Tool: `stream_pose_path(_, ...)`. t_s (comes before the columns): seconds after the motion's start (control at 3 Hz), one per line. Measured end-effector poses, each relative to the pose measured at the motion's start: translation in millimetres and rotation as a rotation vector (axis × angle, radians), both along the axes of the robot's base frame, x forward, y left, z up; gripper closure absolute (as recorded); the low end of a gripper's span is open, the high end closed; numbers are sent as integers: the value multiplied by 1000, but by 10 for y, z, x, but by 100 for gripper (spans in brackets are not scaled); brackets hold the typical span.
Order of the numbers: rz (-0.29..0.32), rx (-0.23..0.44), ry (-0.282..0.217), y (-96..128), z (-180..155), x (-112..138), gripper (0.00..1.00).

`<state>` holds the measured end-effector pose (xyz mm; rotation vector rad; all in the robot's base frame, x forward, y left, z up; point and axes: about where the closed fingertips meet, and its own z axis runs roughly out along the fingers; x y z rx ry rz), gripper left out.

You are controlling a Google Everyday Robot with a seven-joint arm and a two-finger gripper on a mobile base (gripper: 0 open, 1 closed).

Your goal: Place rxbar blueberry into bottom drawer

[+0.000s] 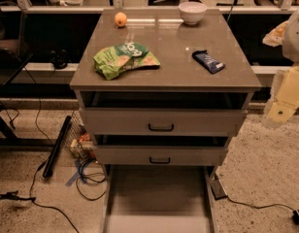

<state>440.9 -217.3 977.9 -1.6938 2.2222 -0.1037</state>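
Note:
The rxbar blueberry (208, 61), a small dark blue bar with white markings, lies flat on the right part of the cabinet top (174, 76). The bottom drawer (157, 198) is pulled out towards me, a wide grey-beige tray with a bare floor. My arm comes in at the right edge of the camera view. The gripper (280, 111) hangs off the cabinet's right side, well above the height of its top, well apart from the bar and holding nothing that shows.
A green snack bag (124, 58) lies left of centre on the top, with an orange (121, 19) and a white bowl (192, 12) at the back. Two drawers with black handles (160, 127) sit slightly ajar. Cables (86, 176) and a black bar (56, 147) lie on the floor at left.

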Motion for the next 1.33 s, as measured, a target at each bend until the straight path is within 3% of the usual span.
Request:
stream_pose_path(0.33,-89,105,-32,-247,-201,290,0)
stream_pose_path(1.0,-272,409,-183,-683,-853,1684,0)
stream_pose_path(1.33,-292,438,-194,-722,-1029,1888,0)
